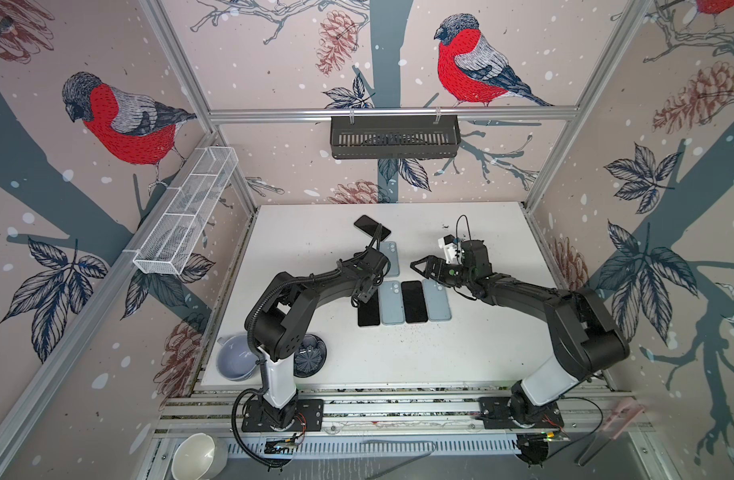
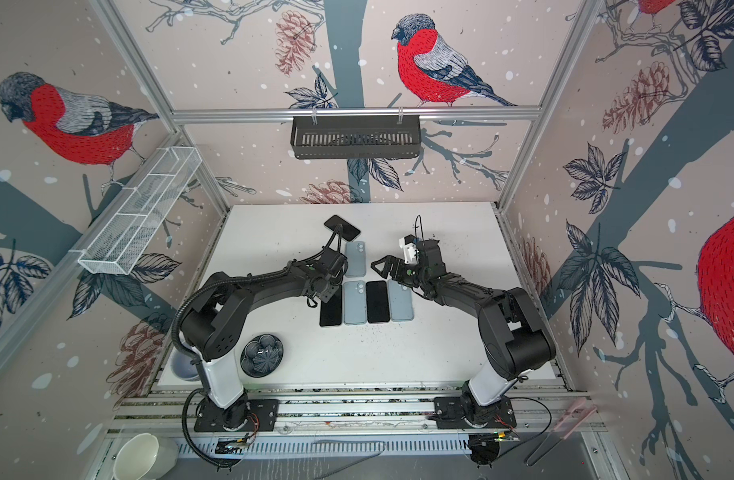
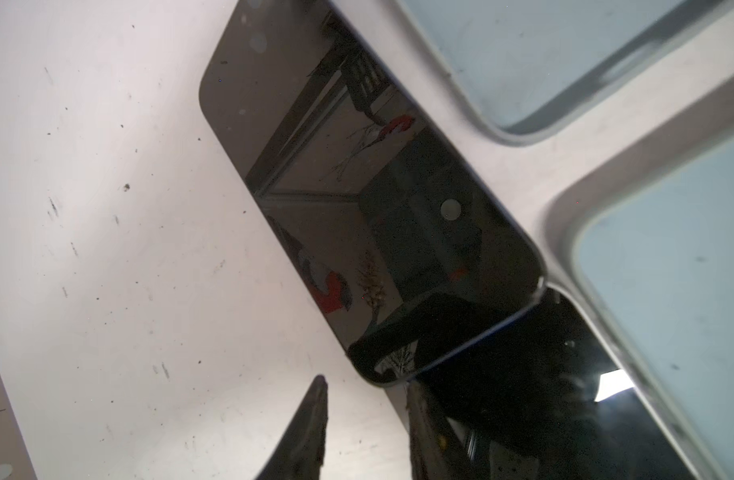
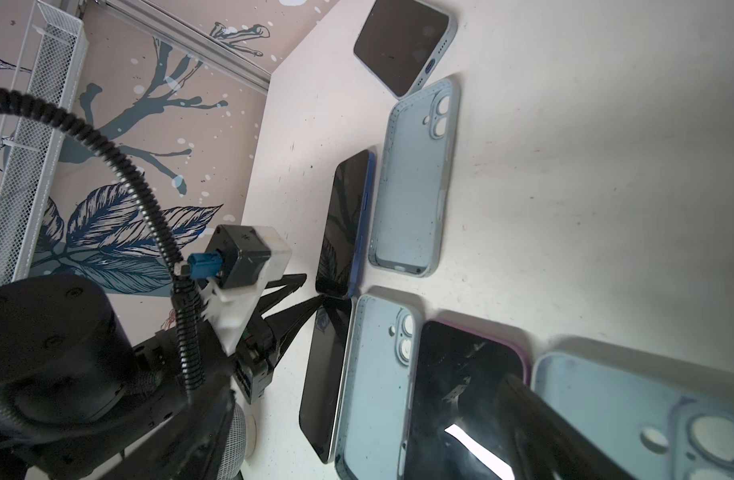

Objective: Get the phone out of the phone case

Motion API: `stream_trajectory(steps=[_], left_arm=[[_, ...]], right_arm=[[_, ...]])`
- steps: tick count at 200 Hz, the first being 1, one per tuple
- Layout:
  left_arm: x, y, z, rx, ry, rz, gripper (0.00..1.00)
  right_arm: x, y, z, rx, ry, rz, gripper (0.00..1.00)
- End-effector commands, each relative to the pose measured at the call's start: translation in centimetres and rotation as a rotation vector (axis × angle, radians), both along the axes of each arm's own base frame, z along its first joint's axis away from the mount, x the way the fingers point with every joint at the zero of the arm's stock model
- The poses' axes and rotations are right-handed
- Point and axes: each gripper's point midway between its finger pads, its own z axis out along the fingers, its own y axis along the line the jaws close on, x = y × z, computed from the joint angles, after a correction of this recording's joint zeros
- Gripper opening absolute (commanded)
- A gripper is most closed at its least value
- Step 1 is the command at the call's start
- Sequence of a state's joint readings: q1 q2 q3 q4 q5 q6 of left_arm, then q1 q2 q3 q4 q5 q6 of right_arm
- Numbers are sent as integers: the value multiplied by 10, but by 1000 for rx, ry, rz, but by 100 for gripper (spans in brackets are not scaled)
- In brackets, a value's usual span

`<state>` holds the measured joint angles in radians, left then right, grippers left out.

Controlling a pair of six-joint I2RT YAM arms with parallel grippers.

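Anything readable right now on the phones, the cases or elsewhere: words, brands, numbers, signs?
No readable text anywhere.
Phones: dark screens, reflections only.
Cases: plain pale blue, no brand visible.
Walls: bird drawings, no words.
Small boards at the arm bases: too small to read.

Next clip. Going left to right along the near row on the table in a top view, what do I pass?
Dark phone at the left end → pale blue case beside it → second dark phone → pale blue case at the right end.
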<state>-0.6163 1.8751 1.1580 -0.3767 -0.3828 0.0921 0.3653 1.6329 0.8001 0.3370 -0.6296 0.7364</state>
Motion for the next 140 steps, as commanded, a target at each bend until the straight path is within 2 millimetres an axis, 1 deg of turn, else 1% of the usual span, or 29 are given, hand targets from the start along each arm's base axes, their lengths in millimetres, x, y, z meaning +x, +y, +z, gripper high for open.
stream_trajectory(steps=[1, 35, 49, 66, 84, 92, 98, 112, 128, 140], left_arm=[[13, -1, 6, -27, -44, 29, 34], [21, 0, 14, -38, -78, 35, 34], [19, -7, 19, -81, -78, 18, 35], [18, -14, 32, -137, -88, 11, 36], [17, -18, 55, -201, -125, 19, 39], [16, -18, 68, -232, -153, 30, 43], [15, -18, 78, -257, -174, 36, 48], [13, -17, 100, -308, -223, 46, 60], [8, -13, 125, -354, -280, 58, 69], [6, -7, 146, -383, -344, 79, 76]], right_arm=[[3, 6, 8, 49, -31, 18, 100], [5, 7, 3, 48, -23, 21, 100], [6, 9, 2, 47, -18, 23, 100], [9, 11, 2, 38, -20, 24, 100], [13, 14, 0, -10, -23, 26, 100], [16, 16, -3, -46, -23, 30, 100], [19, 18, -4, -73, -30, 32, 100], [26, 19, -12, -144, -29, 25, 100], [33, 22, -22, -197, -17, 25, 100], [38, 24, -27, -216, -16, 23, 100]])
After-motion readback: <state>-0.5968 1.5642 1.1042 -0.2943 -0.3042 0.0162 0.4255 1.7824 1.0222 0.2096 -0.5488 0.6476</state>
